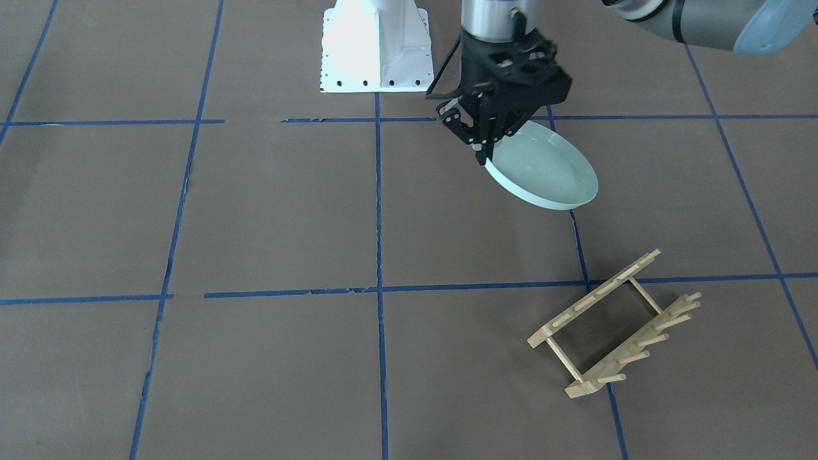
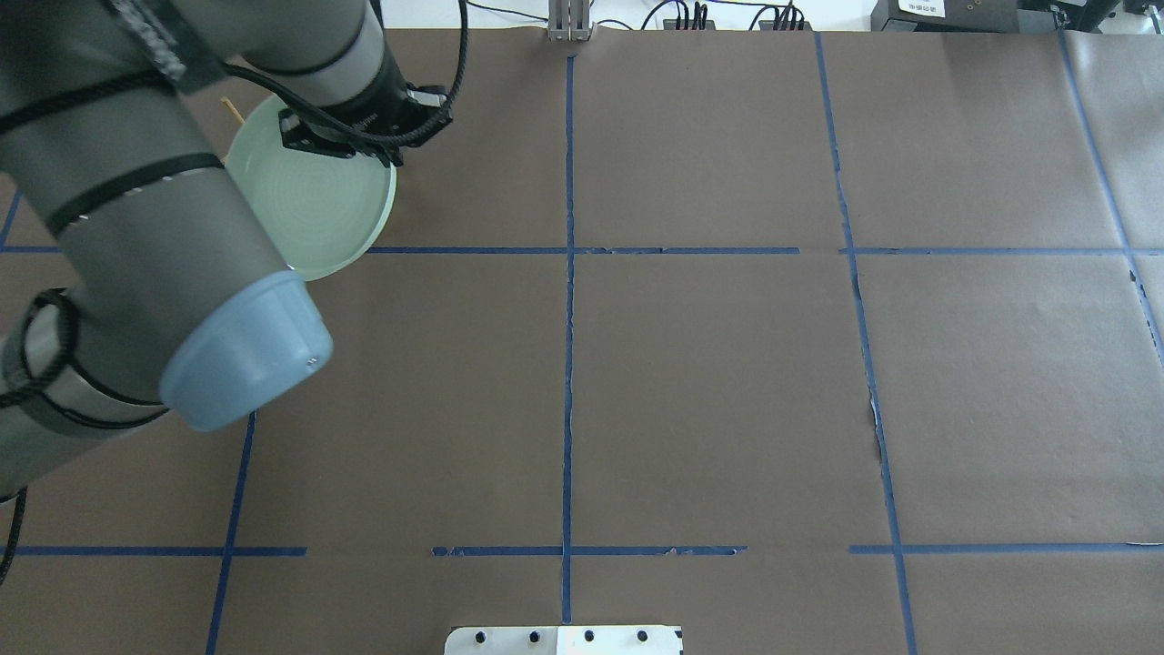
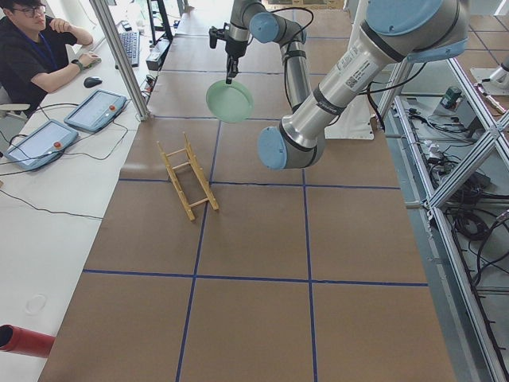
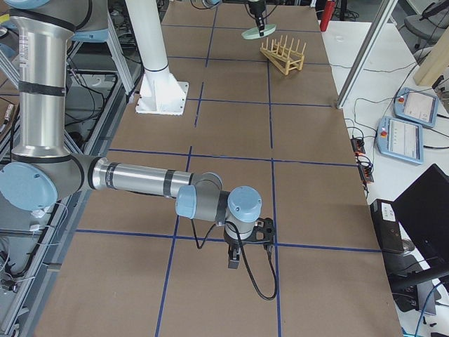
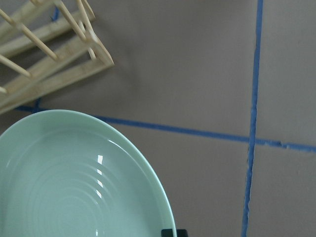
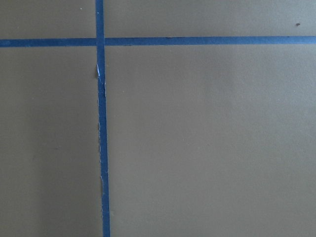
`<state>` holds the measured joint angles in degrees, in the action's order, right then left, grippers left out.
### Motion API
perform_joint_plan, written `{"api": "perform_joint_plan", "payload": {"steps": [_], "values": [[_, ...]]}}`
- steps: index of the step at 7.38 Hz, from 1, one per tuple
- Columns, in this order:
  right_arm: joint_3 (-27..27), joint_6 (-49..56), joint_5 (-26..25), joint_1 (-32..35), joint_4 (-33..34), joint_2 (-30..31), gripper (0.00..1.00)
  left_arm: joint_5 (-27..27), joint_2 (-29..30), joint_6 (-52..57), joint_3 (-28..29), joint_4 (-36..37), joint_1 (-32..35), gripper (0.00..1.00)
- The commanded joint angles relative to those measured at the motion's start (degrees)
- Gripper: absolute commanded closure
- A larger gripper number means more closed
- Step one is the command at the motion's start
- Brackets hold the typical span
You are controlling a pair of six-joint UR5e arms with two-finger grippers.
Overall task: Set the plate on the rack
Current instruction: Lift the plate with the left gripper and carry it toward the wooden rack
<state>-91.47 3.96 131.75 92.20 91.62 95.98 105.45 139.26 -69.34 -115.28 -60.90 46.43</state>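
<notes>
Left arm (image 2: pixel 136 236): grey metal tubes, pale blue joint cap (image 2: pixel 245 364), black cable (image 2: pixel 82 98) looped round the links, small white printed label (image 3: pixel 351 77). Left gripper (image 1: pixel 484 155): black, skeletal linkage fingers. Right arm (image 4: pixel 133 179): same silver tubes, blue caps. White base pedestal (image 1: pixel 376 48), dark bolts along its edge.

Left hand (image 1: pixel 483 155) raised, clamped; right hand (image 4: pixel 234 263) low.

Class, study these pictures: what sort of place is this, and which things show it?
Most likely a robotics lab: a table gridded with blue tape, control tablets beside a seated operator, and the left gripper holding the plate.
</notes>
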Motion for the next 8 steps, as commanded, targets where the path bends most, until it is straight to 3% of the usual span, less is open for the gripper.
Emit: {"api": "perform_joint_plan", "payload": {"steps": [1, 3, 5, 7, 8], "values": [[-0.03, 0.0, 0.0, 0.0, 0.05, 0.0, 0.0, 1.95, -3.35, -2.88, -8.35, -3.14, 2.96, 1.0], [0.06, 0.0, 0.0, 0.0, -0.03, 0.0, 0.0, 1.6, -13.35, -11.05, -14.16, -18.13, 3.66, 1.0], [0.06, 0.09, 0.0, 0.0, -0.03, 0.0, 0.0, 1.6, -18.03, -20.69, -14.97, -33.23, 4.8, 1.0], [0.06, 0.0, 0.0, 0.0, -0.03, 0.0, 0.0, 1.6, -28.37, -29.67, -12.97, -57.18, 4.81, 1.0], [0.06, 0.0, 0.0, 0.0, 0.05, 0.0, 0.0, 1.51, -34.43, -31.72, -9.73, -73.41, 4.98, 1.0]]}}
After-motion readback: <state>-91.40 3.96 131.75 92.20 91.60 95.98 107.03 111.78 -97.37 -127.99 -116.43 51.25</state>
